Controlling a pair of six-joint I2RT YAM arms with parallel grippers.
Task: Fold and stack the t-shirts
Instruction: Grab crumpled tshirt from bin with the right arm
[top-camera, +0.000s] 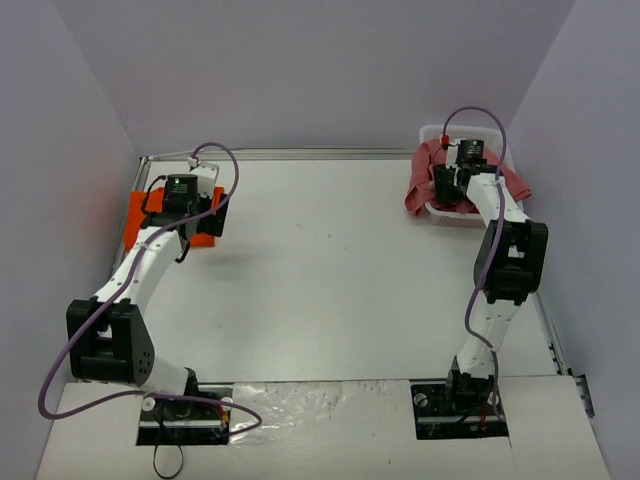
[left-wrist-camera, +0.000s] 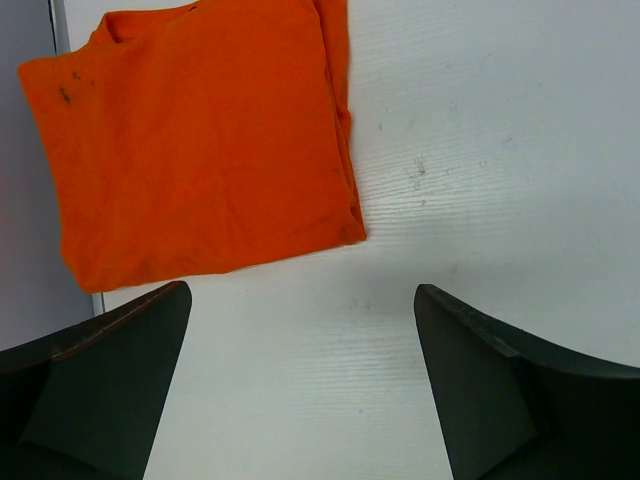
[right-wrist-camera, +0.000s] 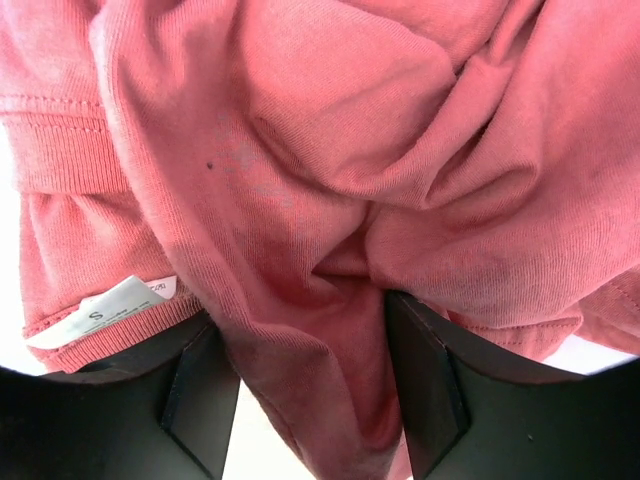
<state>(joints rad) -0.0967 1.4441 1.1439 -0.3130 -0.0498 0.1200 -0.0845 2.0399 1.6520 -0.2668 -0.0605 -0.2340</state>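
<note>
There are two arms and one tabletop (top-camera: 330, 280). On the left, the left jaws hang wide open over the white tabletop, just beside one orange t-shirt (left-wrist-camera: 200, 150) that lies folded flat by the left edge. Farther back on the right, the right jaws straddle a fold of one brick-red t-shirt (right-wrist-camera: 330, 150), which lies crumpled in one white bin (top-camera: 450, 214) and spills over its sides.

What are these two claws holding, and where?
Left gripper: nothing. Right gripper straddles a bunched fold of the brick-red t-shirt; whether it grips cannot be told.
</note>
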